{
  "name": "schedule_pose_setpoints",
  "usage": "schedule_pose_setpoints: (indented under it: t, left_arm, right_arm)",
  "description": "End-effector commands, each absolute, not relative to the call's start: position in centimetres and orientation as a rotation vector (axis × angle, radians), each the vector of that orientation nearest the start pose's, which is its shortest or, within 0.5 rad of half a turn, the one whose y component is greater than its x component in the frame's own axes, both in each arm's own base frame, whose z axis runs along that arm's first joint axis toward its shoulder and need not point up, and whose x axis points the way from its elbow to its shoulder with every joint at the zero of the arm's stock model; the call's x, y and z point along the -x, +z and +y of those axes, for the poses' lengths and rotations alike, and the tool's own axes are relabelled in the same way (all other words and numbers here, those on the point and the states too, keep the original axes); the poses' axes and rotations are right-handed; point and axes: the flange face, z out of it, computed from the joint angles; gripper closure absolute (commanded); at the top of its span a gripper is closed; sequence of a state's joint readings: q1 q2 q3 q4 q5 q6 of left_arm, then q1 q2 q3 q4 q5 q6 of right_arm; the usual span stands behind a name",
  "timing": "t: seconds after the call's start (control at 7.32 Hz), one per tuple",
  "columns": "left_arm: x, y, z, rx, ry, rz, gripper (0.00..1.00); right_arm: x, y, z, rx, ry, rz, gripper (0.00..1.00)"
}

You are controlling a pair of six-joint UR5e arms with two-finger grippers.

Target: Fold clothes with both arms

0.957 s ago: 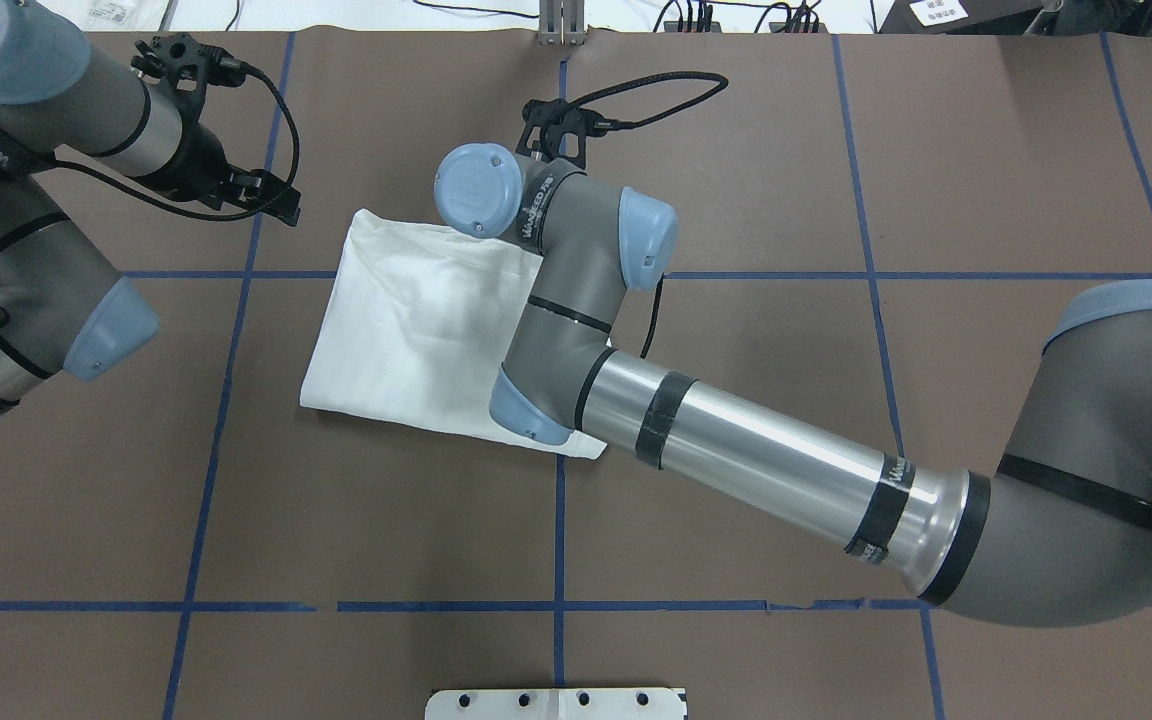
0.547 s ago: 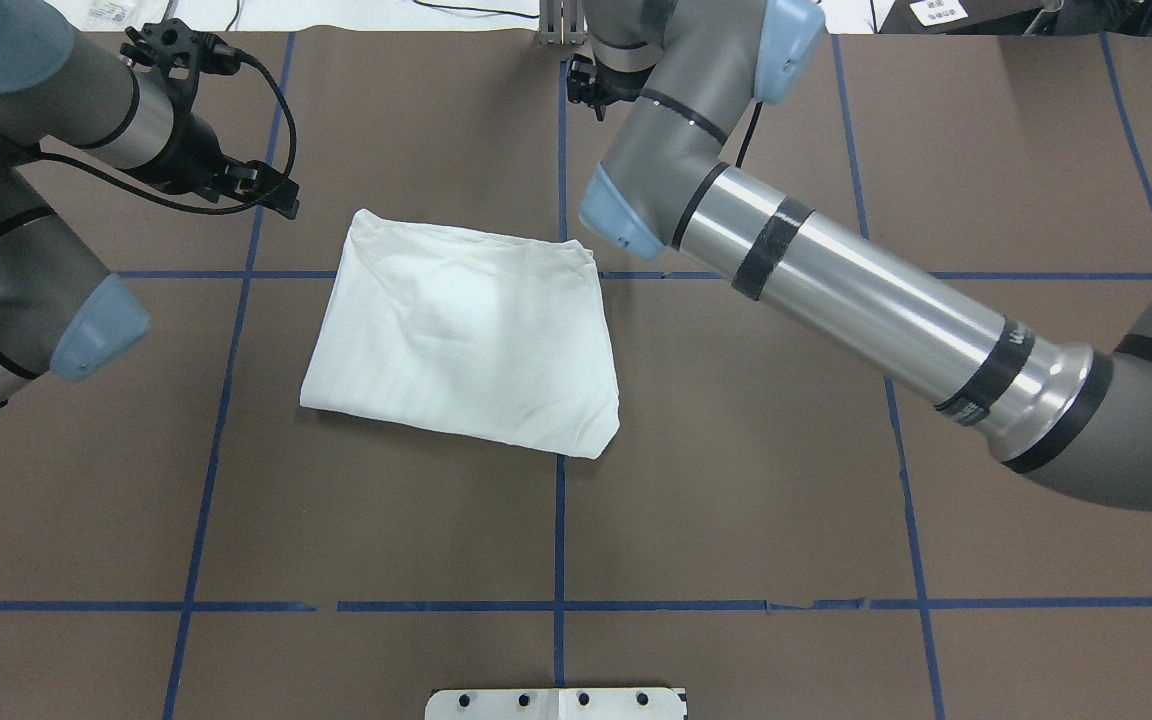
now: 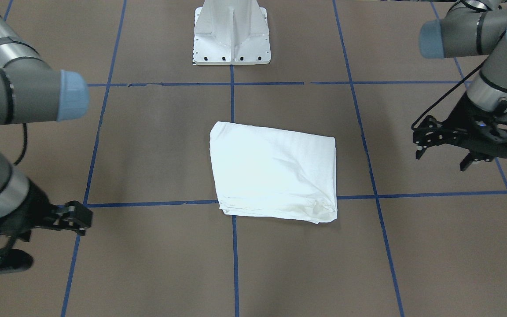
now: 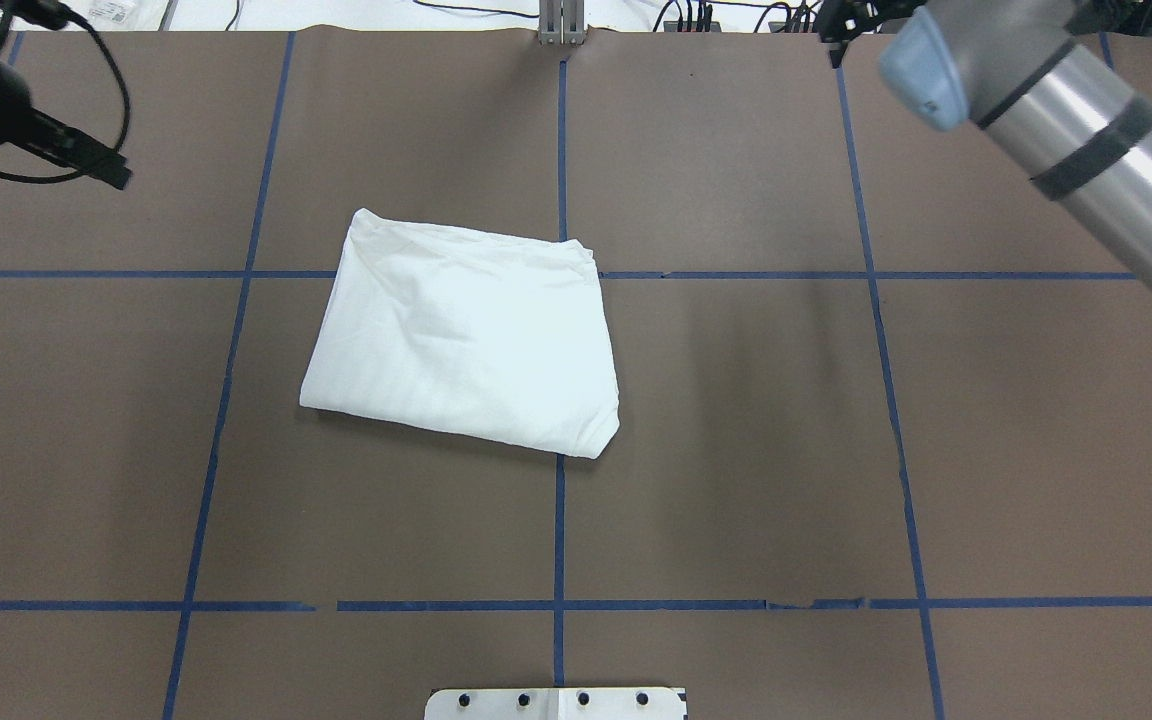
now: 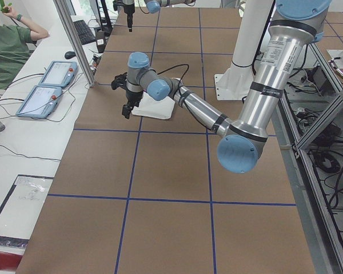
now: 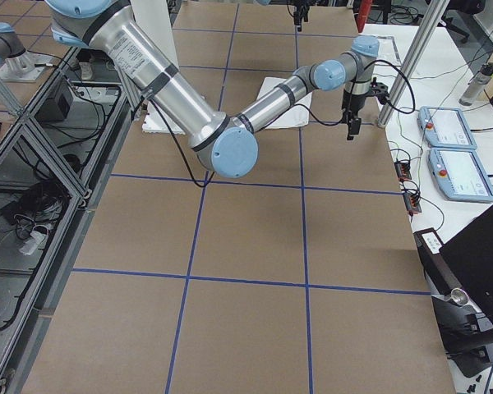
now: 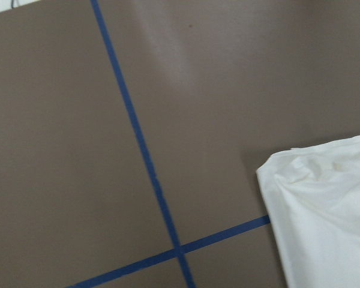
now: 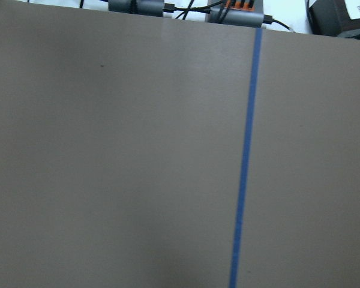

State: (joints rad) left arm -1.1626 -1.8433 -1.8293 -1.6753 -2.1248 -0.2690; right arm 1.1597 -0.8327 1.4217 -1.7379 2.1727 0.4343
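The clothes (image 4: 461, 335) lie folded into a white rectangle near the middle of the brown table, also seen in the front view (image 3: 275, 171) and at the lower right of the left wrist view (image 7: 330, 222). Nothing touches them. My left gripper (image 3: 441, 159) hovers well off to the shirt's side with its fingers apart and nothing between them; in the overhead view it sits at the far-left top corner (image 4: 86, 160). My right gripper (image 3: 60, 240) hangs open and empty on the opposite side, barely showing at the overhead view's top edge (image 4: 841, 20). The right wrist view holds mostly bare table.
Blue tape lines (image 4: 559, 520) grid the table. The white pedestal base (image 3: 231, 35) stands at the robot's edge. Beyond the far edge a metal post (image 5: 74, 40), control pendants (image 5: 46, 85) and a seated person (image 5: 6, 45) are in the side view.
The right arm has lifted off the shirt and swung away to the far right. The left gripper has pulled back to the far left. The folded shirt has stayed put.
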Motion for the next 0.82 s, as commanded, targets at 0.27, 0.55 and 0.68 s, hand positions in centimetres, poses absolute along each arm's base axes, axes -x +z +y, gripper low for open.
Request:
schedule_pose_setpoints:
  t: [0.27, 0.55, 0.68]
  left_arm:
    - [4.4, 54.9, -48.2, -0.341, 0.327, 0.714, 0.00]
    - [5.8, 59.1, -46.3, -0.259, 0.259, 0.707, 0.00]
    - [6.4, 61.1, -45.9, -0.222, 0.227, 0.711, 0.00]
  right_arm:
    - [0.9, 51.1, -57.8, -0.149, -0.337, -0.751, 0.00]
    - [-3.0, 57.0, -46.8, -0.083, -0.263, -0.746, 0.00]
    - [-5.2, 58.3, -44.0, -0.082, -0.213, -0.747, 0.00]
